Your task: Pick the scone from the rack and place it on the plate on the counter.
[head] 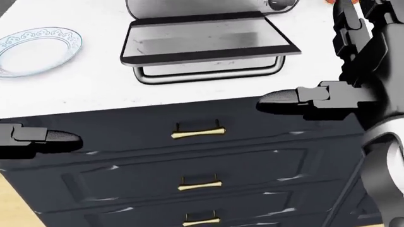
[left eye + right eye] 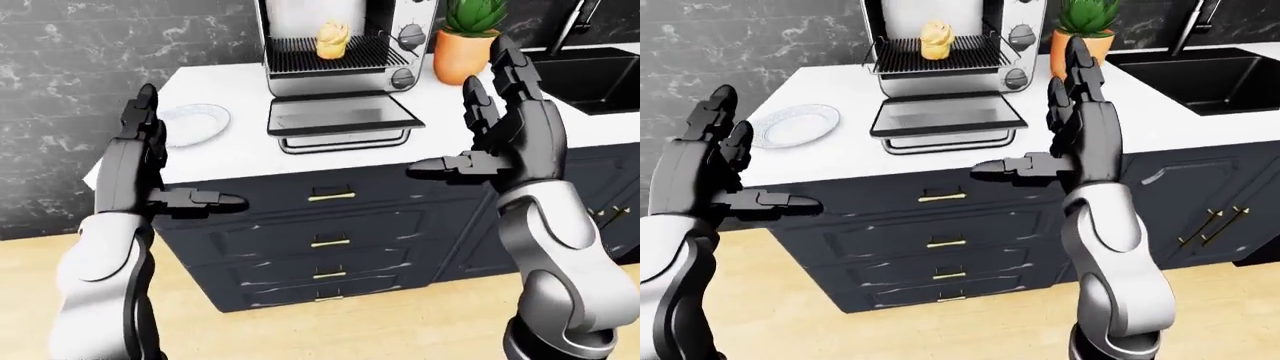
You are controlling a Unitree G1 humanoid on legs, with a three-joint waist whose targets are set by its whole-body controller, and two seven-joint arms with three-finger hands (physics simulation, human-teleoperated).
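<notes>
Sitting upright on the dark rack (image 2: 325, 54) inside the open toaster oven (image 2: 345, 45), near the top of the left-eye view: the pale yellow scone (image 2: 333, 39). Lying flat below it, on the white counter (image 2: 240, 154), the oven door (image 2: 345, 116), with its handle toward the drawers (image 2: 330, 240). Resting left of the door, well apart from it, the glass plate (image 2: 195, 120), holding nothing. Standing right of the oven, an orange pot (image 2: 455, 56) with a green plant, and beyond it a black sink (image 2: 590, 75).

Hanging raised on the left, over the counter edge: the left hand (image 2: 140, 161), fingers pointing up, thumb sticking out to the right, spread wide, gripping nothing. Held a bit higher on the right, the right hand (image 2: 510, 124), palm facing inward, fingers up, thumb pointing left, also fully spread and gripping nothing. Both well apart from the scone and the plate.
</notes>
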